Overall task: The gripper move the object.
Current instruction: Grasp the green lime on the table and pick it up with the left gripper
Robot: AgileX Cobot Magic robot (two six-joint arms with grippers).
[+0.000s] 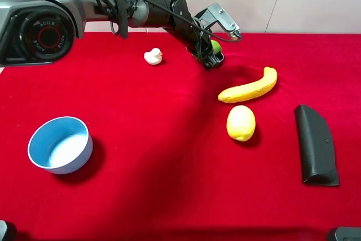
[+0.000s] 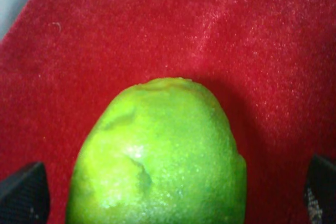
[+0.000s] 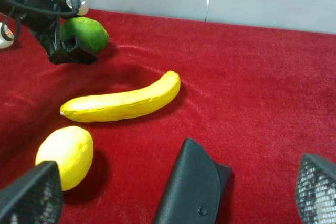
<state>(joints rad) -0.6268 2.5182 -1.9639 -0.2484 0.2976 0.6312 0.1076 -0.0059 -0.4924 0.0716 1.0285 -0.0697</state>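
the left gripper (image 1: 213, 57) reaches across the middle to the far side of the red table (image 1: 169, 184), where the lime (image 2: 157, 161) lies near the back edge. its jaws stand wide open with the lime between them. in the left wrist view, red cloth shows between the fruit and each of the 2 fingertips (image 2: 23, 195), so nothing is gripped. the white duck (image 1: 153, 56) sits to the left of the lime. the banana (image 1: 248, 87) and the lemon (image 1: 241, 122) lie nearer the front, with the black case (image 1: 316, 145) to their right. the blue bowl (image 1: 84, 153) stands well apart at the front left. the right gripper (image 3: 174, 190) hangs over the case, its jaws wide open and holding nothing.
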